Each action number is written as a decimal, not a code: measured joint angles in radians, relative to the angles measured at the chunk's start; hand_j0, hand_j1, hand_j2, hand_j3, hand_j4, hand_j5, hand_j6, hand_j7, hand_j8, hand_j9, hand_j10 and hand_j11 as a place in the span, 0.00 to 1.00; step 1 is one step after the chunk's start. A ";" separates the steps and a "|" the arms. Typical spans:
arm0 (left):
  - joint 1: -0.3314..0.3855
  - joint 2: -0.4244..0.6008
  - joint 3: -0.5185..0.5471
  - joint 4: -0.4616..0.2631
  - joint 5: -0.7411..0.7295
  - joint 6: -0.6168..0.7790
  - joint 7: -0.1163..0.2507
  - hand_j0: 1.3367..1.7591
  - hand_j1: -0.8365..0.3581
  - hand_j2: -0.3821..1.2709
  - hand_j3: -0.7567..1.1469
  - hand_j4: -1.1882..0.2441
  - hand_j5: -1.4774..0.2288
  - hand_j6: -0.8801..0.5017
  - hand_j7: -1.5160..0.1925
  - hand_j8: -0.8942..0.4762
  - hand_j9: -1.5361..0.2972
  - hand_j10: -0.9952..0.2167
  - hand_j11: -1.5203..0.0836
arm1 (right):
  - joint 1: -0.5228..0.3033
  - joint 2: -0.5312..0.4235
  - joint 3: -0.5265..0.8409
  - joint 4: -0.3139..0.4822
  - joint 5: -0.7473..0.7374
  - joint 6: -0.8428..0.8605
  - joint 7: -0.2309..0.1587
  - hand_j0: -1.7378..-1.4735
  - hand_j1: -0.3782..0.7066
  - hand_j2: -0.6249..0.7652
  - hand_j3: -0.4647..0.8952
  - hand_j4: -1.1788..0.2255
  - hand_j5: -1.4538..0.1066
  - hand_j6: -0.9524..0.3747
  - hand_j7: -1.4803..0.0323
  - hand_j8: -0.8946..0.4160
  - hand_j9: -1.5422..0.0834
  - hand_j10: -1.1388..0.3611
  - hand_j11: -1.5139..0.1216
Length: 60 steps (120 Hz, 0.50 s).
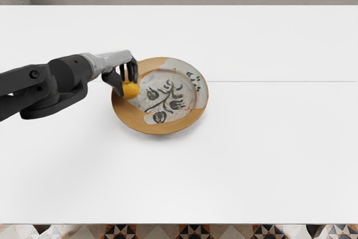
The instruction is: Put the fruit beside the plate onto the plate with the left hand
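Fruit (130, 89) in left hand (126, 76), above plate (168, 124)

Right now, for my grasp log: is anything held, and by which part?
The left hand holds the yellow fruit by its upper half, fingers curled over it, above the plate's left rim.

Fingers of the left hand (126, 74) cover the top of the fruit (131, 90), whose kind is too small to tell. Both hide the plate (159, 129) at its left rim, so contact there is unclear. The picture's left edge cuts off the arm.
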 joint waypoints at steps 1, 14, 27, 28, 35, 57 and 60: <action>0.000 -0.001 -0.001 0.000 0.000 0.001 0.000 0.76 0.40 0.53 0.40 0.37 0.35 0.28 0.37 0.28 0.36 0.28 0.41 | 0.000 0.000 0.000 0.000 0.000 0.000 0.000 0.30 0.03 0.45 0.34 0.84 0.93 0.72 0.98 0.68 0.95 0.76 0.93; 0.001 -0.001 -0.016 0.002 -0.012 0.006 0.000 0.76 0.63 0.41 0.40 0.55 0.55 0.42 0.57 0.42 0.55 0.49 0.62 | 0.000 0.000 0.000 0.000 0.000 0.000 0.000 0.30 0.03 0.45 0.34 0.84 0.93 0.72 0.98 0.68 0.95 0.76 0.93; 0.001 0.003 -0.022 0.001 -0.027 0.008 0.000 0.76 0.77 0.34 0.40 0.66 0.67 0.50 0.69 0.51 0.66 0.62 0.74 | 0.000 0.000 0.000 0.000 0.000 0.000 0.000 0.30 0.03 0.45 0.34 0.84 0.93 0.72 0.98 0.68 0.95 0.76 0.93; 0.001 0.003 -0.022 0.001 -0.028 0.008 0.000 0.76 0.78 0.33 0.40 0.66 0.68 0.50 0.70 0.51 0.67 0.62 0.75 | 0.000 0.000 0.000 0.000 0.000 0.000 0.000 0.30 0.03 0.45 0.34 0.84 0.93 0.72 0.98 0.68 0.95 0.76 0.93; -0.001 0.004 -0.023 0.000 -0.036 0.007 0.000 0.76 0.82 0.31 0.40 0.70 0.72 0.53 0.74 0.54 0.70 0.67 0.80 | 0.000 0.000 0.000 0.000 0.000 0.000 0.000 0.30 0.03 0.45 0.34 0.84 0.93 0.72 0.98 0.68 0.95 0.76 0.93; 0.000 0.085 -0.062 0.001 -0.219 -0.027 0.000 0.76 0.91 0.27 0.40 0.76 0.79 0.58 0.82 0.59 0.77 0.74 0.87 | 0.000 0.000 0.000 0.000 0.000 0.000 0.000 0.30 0.03 0.45 0.34 0.84 0.93 0.72 0.98 0.68 0.95 0.76 0.93; -0.003 0.105 -0.068 0.001 -0.265 -0.035 0.000 0.76 0.92 0.26 0.40 0.77 0.80 0.58 0.82 0.60 0.78 0.75 0.88 | 0.000 0.000 0.000 0.000 0.000 0.000 0.000 0.30 0.03 0.45 0.34 0.84 0.93 0.72 0.98 0.68 0.95 0.76 0.93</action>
